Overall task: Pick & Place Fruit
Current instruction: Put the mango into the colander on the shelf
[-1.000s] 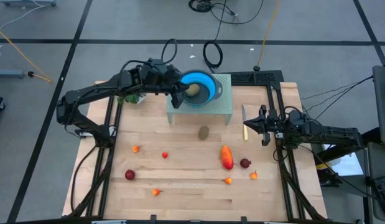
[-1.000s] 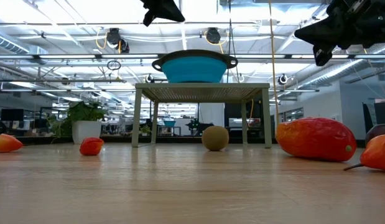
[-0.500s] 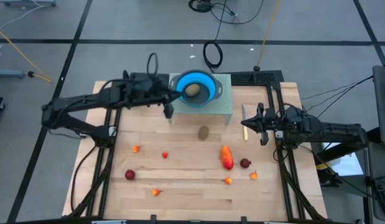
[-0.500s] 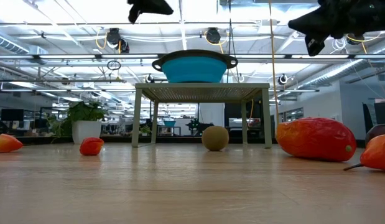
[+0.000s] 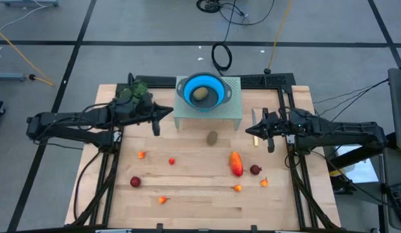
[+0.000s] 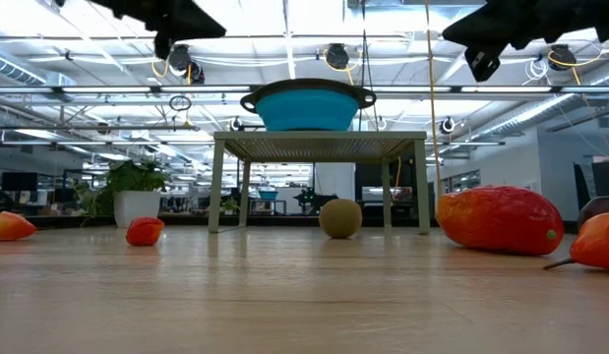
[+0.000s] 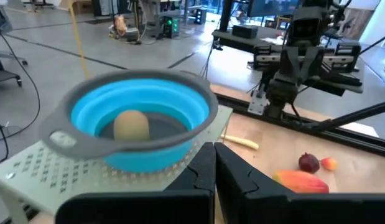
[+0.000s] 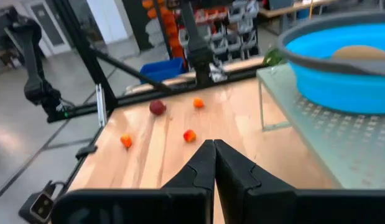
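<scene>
- Two grippers, mine, both clenched on nothing: left gripper [image 5: 162,114] beside the stand [image 5: 236,110], right gripper [image 5: 252,130] opposite, likely between picks.
- One kiwi [image 5: 212,137] lies below on the table [image 5: 194,200].
- Another kiwi [image 5: 200,94] rests in the blue bowl [image 5: 214,98], presumably delivered.

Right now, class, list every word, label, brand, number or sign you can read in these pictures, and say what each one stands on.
None can be read.
Bowl, stand, table, fruit such as the long red piece: no print shows.
Left gripper and right gripper: no marking shows.
Room behind the table, low view: anything printed there is too small to read.
</scene>
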`<state>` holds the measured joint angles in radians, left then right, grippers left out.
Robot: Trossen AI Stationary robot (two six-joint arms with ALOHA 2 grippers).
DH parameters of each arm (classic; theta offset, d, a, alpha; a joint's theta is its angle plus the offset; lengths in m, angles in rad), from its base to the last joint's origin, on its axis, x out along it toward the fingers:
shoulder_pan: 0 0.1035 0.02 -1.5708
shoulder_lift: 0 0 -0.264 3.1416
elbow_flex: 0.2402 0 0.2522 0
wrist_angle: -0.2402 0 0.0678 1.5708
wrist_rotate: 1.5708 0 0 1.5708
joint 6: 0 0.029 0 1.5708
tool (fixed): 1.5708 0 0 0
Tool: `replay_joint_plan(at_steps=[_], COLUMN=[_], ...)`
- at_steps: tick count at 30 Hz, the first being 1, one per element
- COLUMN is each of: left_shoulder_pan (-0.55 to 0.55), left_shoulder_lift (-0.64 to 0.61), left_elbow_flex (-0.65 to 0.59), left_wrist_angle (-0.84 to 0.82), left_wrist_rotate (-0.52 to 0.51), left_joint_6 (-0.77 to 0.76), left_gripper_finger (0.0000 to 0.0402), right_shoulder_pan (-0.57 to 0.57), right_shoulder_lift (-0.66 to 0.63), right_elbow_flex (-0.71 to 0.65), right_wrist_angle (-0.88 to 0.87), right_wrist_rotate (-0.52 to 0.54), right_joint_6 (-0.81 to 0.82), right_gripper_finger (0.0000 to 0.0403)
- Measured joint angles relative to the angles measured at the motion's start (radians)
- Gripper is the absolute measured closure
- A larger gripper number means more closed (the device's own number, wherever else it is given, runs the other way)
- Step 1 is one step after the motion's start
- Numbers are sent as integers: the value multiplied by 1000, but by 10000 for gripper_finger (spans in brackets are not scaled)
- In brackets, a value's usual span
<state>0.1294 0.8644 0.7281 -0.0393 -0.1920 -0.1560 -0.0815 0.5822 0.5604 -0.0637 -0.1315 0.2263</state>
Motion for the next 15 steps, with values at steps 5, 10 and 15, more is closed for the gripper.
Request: replay_joint_plan(at_steps=[5,10,15], left_shoulder_pan=[-7,-7,-7], left_shoulder_lift=[-93,-187,-284], left_elbow_flex=[-85,-184,-278], left_wrist_angle=[19,88,124], left_wrist_rotate=[-3,-3,7], left_joint_6=[0,15,8], left_gripper_finger=[401,401,401], right_shoulder_pan=[45,106,179], right_shoulder_lift=[74,142,210], right_elbow_flex=[84,165,252], right_wrist_angle=[-70,-150,-260], right_wrist_rotate=[36,88,171], right_joint_6=[0,0,55], right_gripper_finger=[403,403,403])
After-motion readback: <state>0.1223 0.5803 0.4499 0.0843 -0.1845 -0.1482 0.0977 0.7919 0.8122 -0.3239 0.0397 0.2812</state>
